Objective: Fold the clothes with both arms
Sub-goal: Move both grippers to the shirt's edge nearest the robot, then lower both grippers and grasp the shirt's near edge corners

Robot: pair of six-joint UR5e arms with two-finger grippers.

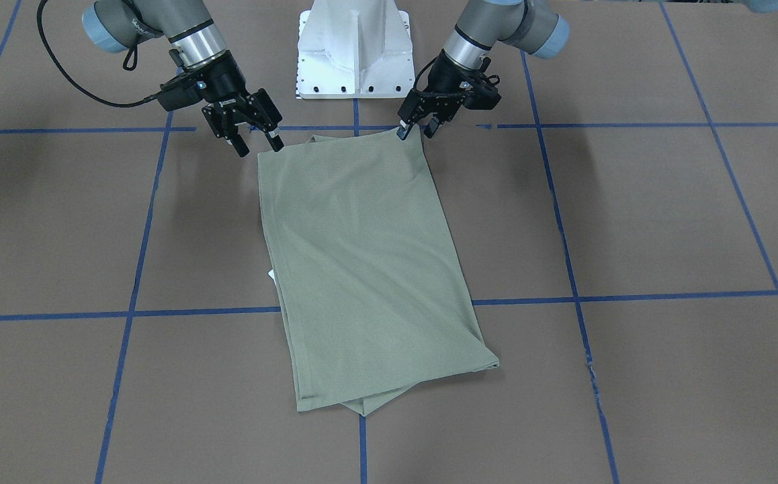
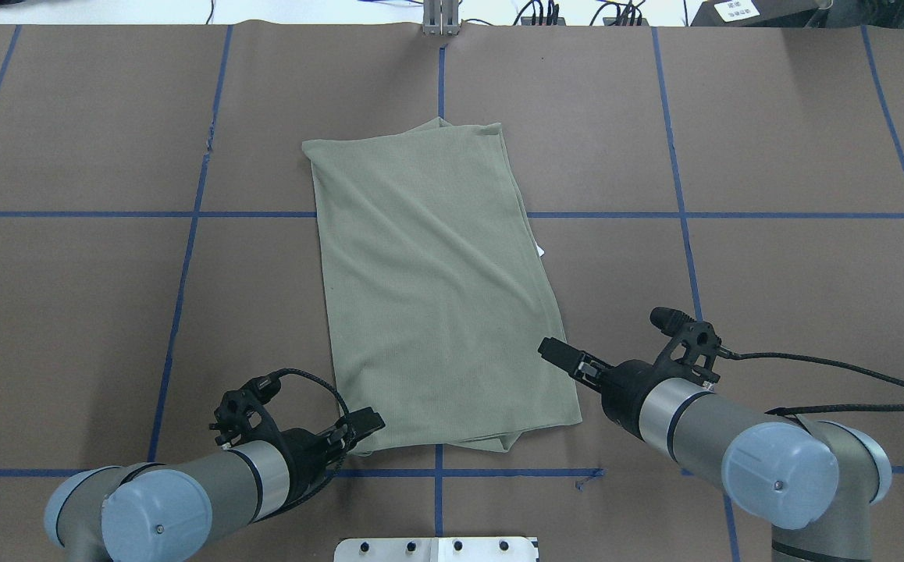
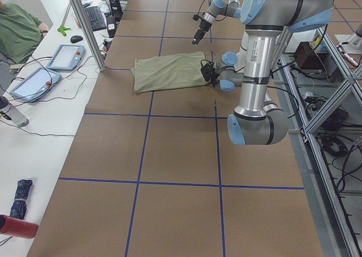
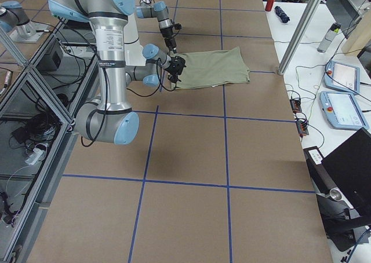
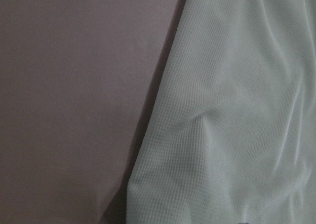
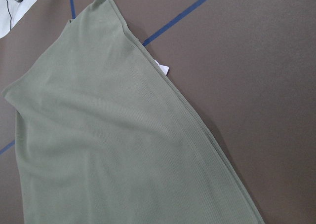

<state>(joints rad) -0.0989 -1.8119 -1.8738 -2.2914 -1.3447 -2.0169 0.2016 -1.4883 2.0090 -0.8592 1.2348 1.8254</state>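
Two grippers, both w/ jaws standing apart. My left gripper (image 1: 417,129) is straddling the shirt (image 2: 428,289) at its near-left corner; my right gripper (image 1: 258,142) is hovering at the near-right corner, touching or not, can't tell. The shirt is lying flat on the table (image 2: 772,140), folded into a long rectangle, crossing a blue tape line (image 2: 616,215), w/ a white tag (image 2: 540,250) peeking out along my right-side edge.

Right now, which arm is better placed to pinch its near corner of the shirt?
Left. The left gripper sits open with a fingertip on a corner of the shirt; the right gripper, also open, looks higher.
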